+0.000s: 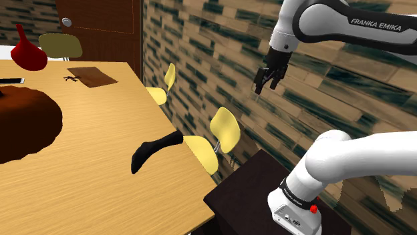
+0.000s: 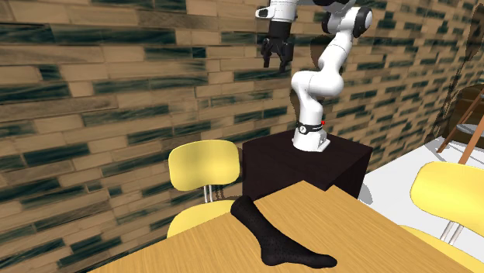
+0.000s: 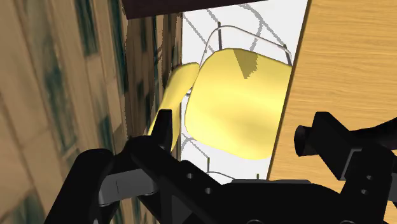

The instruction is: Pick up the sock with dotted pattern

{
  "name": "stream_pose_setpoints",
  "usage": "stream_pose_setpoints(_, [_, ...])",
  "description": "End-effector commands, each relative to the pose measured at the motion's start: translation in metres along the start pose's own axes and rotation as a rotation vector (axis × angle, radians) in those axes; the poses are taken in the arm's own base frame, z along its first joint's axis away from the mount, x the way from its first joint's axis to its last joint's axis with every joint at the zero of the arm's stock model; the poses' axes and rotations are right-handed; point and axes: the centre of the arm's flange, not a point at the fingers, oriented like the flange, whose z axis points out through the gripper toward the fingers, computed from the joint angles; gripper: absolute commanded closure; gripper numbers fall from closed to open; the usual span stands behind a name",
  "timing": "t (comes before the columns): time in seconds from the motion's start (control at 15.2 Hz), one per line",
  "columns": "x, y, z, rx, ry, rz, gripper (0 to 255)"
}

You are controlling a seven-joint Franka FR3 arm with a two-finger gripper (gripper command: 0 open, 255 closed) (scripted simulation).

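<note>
One sock (image 1: 155, 150) lies flat on the table (image 1: 100, 193), at the edge nearest the stand (image 1: 250, 197), cuff at the edge and toe pointing inward. It looks plain black, and any pattern is too fine to tell. One dark brown round mass (image 1: 23, 123) is cut off by the shoulder view's left edge; can't tell what it is. One red object (image 1: 28, 53) sits at the table's far end, shape unclear. One small dark item (image 1: 70, 79) beside one brown mat (image 1: 92, 75) is too small to name.

The arm (image 1: 347, 27) is cut off by the top edge. The shoulder view shows two yellow chairs (image 1: 224, 130) along the table side by the brick wall (image 1: 220, 47), and one olive chair (image 1: 60, 45) at the far end. Another yellow seat (image 2: 450, 194) is cut off at the second exterior view's right edge.

One gripper (image 1: 267, 81) hangs high in the air above a yellow chair, off the table and well apart from the sock. Its fingers are spread wide with nothing between them.
</note>
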Motion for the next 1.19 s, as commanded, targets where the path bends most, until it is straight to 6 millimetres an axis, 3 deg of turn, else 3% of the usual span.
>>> stream_pose_setpoints(0.0, [0.000, 0.000, 0.000, 0.000, 0.000, 0.000, 0])
stream_pose_setpoints(0.53, [0.071, -0.030, 0.066, 0.016, 0.033, -0.259, 0])
stream_pose_setpoints(1.12, [0.141, -0.085, 0.136, 0.033, 0.069, -0.549, 0])
